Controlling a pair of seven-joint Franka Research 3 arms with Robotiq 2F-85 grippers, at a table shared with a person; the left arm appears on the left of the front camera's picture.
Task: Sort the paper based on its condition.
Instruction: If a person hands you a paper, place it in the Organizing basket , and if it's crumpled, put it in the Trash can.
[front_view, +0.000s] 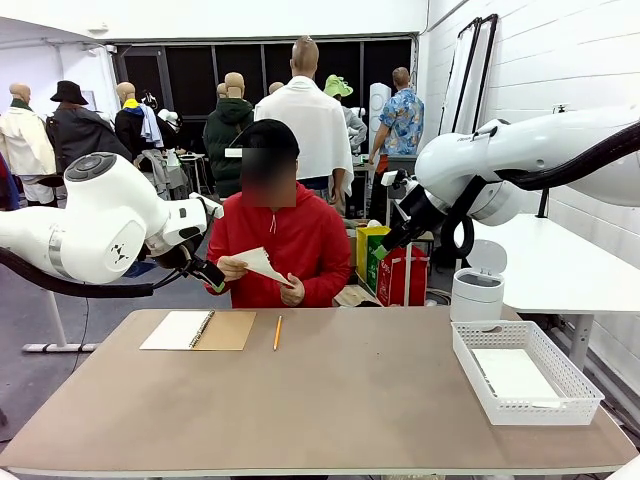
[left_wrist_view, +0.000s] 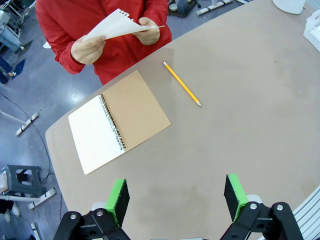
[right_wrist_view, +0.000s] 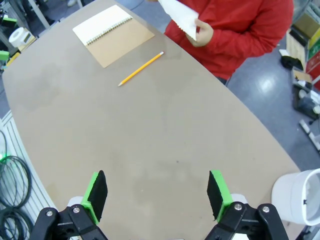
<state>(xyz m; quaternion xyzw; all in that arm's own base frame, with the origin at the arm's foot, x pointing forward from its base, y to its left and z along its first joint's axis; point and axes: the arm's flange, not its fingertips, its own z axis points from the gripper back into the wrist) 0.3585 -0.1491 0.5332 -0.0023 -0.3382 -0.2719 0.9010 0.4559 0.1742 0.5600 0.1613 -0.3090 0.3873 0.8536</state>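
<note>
Centrally, table (front_view: 350, 390) bare; basket (front_view: 525, 372) at right edge.

Person in red top at far side of counter (front_view: 330, 400) holds a white sheet of paper (front_view: 262, 264) in both hands, above the counter edge. Open spiral notebook (front_view: 198, 330) lies far left with yellow pencil (front_view: 277, 332) just beside it; white basket (front_view: 524, 372) at right holds a white sheet.

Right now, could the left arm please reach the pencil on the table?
Probably yes: the pencil lies alone on bare table, and the left pincer hangs open above the table, off to one side of it.
</note>
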